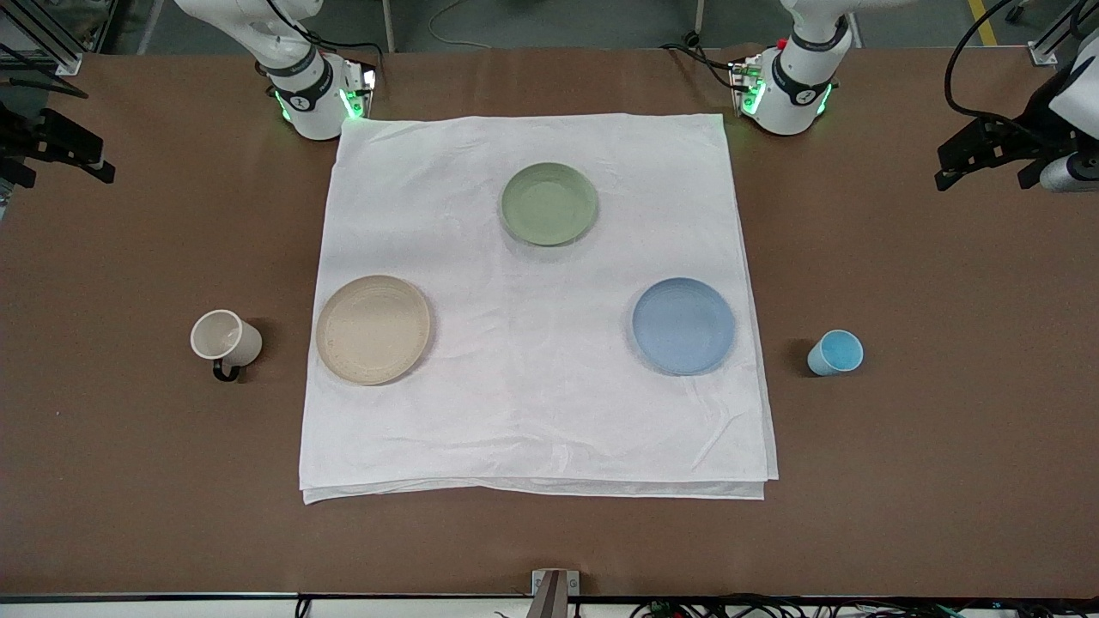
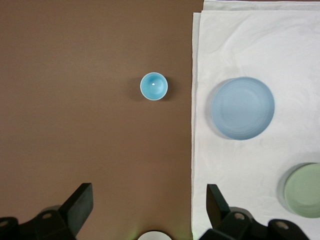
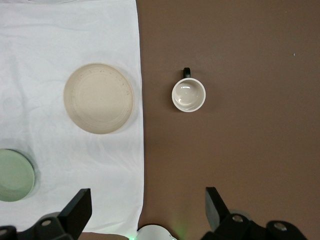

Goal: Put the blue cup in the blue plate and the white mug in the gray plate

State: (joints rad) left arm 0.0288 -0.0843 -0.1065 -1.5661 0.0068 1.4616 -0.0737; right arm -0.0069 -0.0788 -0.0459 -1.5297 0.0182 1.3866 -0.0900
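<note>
While both arms wait pulled back, the right gripper hangs at the upper left edge of the front view & the left gripper at the upper right edge, each above bare table. In the wrist views each gripper's black fingers stand wide apart w/ nothing between them.

A white cloth, square, lightly creased, doubled at its lower edge, covers the middle of the brown matte table. Three round plates sit on it, well apart. The gray plate, really beige-tan w/ faint concentric ridges, lies center-left in the front view, near the cloth's edge. The blue plate, dusty blue, smooth, raised rim, lies center-right. A sage-green plate sits upper center.

The white mug, cream, glossy inside, black loop handle, stands upright on bare table off the cloth, near the gray plate, mid-left of frame. The blue cup, small, tapered, no handle, sky-blue inside, stands upright on bare table mid-right, near the blue plate. Both plates are bare.
</note>
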